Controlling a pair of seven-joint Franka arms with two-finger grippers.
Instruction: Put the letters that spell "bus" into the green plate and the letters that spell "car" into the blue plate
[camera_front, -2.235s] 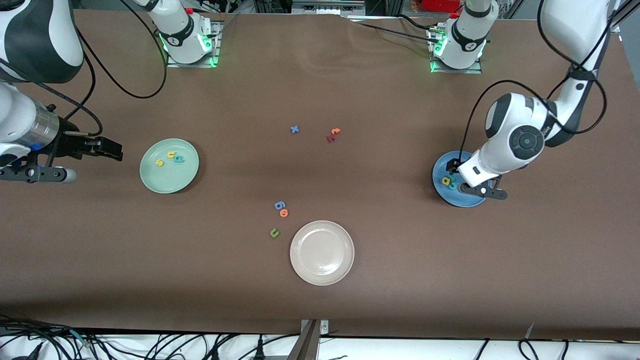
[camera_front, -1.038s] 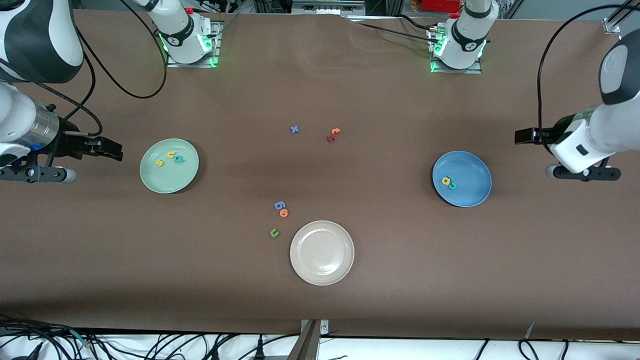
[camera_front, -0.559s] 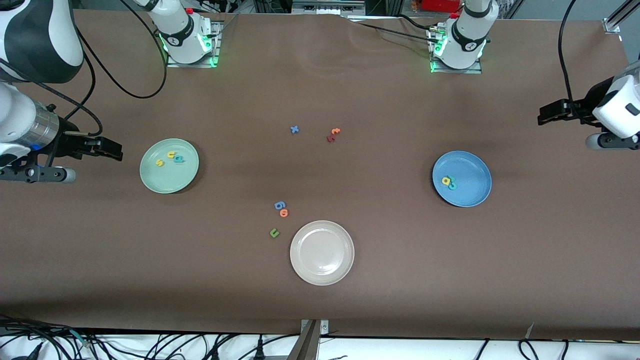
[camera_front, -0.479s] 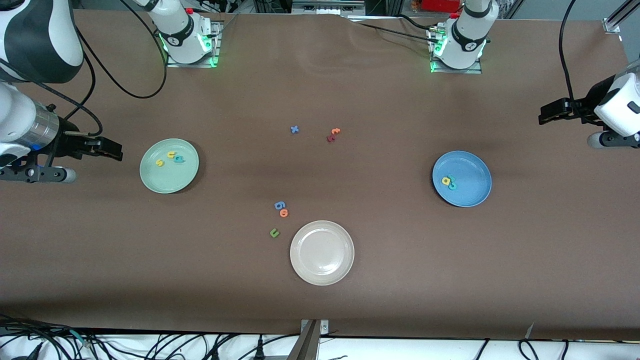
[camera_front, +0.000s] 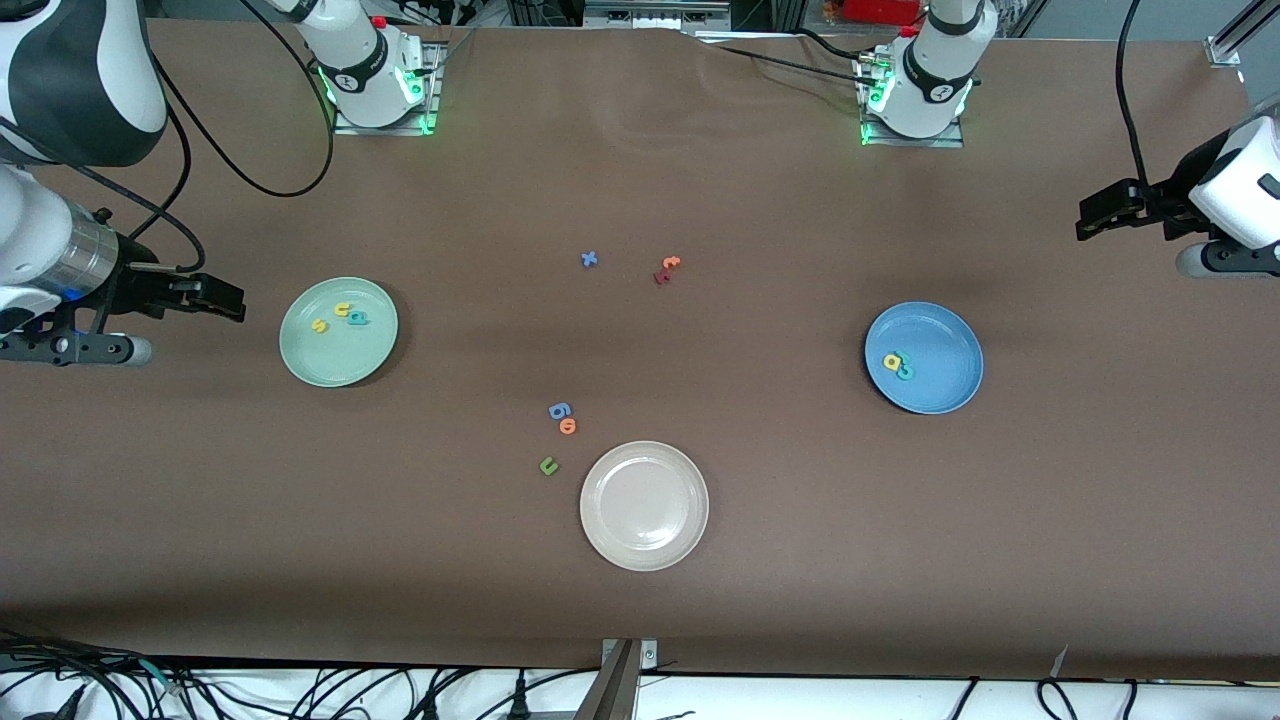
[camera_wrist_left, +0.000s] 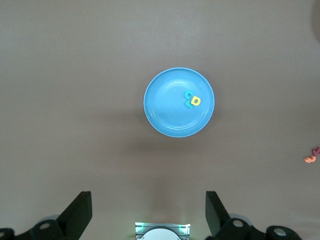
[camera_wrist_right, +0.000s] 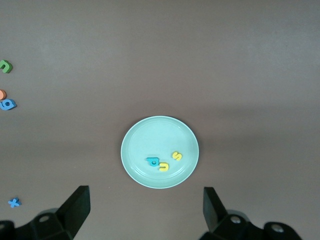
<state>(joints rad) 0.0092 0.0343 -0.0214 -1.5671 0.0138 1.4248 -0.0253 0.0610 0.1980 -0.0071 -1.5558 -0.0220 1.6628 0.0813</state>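
Two Franka arms hang over either end of a brown table (camera_front: 760, 560), both w/ jaws spread wide and nothing between them. The right gripper (camera_front: 225, 298) sits at mid-left of the front frame, over bare tabletop just beside the green plate (camera_front: 305, 365); the left gripper (camera_front: 1098, 213) sits at upper right of the frame, over bare tabletop toward the left arm's end, apart from the blue plate (camera_front: 945, 395).

In the green plate, left of centre in the front frame, lie three foam letters: yellow "s" (camera_front: 319, 325), yellow "u" (camera_front: 342, 310) and teal "b" (camera_front: 357, 318), the last two touching. The right wrist view shows the same plate (camera_wrist_right: 137, 142) w/ the trio toward one rim.

In the blue plate, right of centre in the front frame, a yellow "a" (camera_front: 891, 361) overlaps teal pieces (camera_front: 905, 372), prob. the "c" and "r", though the cluster is too tight to separate. The left wrist view shows the plate (camera_wrist_left: 165, 112) w/ that same cluster.

Loose on the table at mid-frame: blue "x" (camera_front: 589, 259), orange "t" (camera_front: 670, 263) touching a dark red letter (camera_front: 660, 276), blue "g" (camera_front: 559, 410) touching an orange "o" (camera_front: 568, 426), and a green "u" (camera_front: 548, 465) beside an empty cream-white plate (camera_front: 600, 535) at lower centre.
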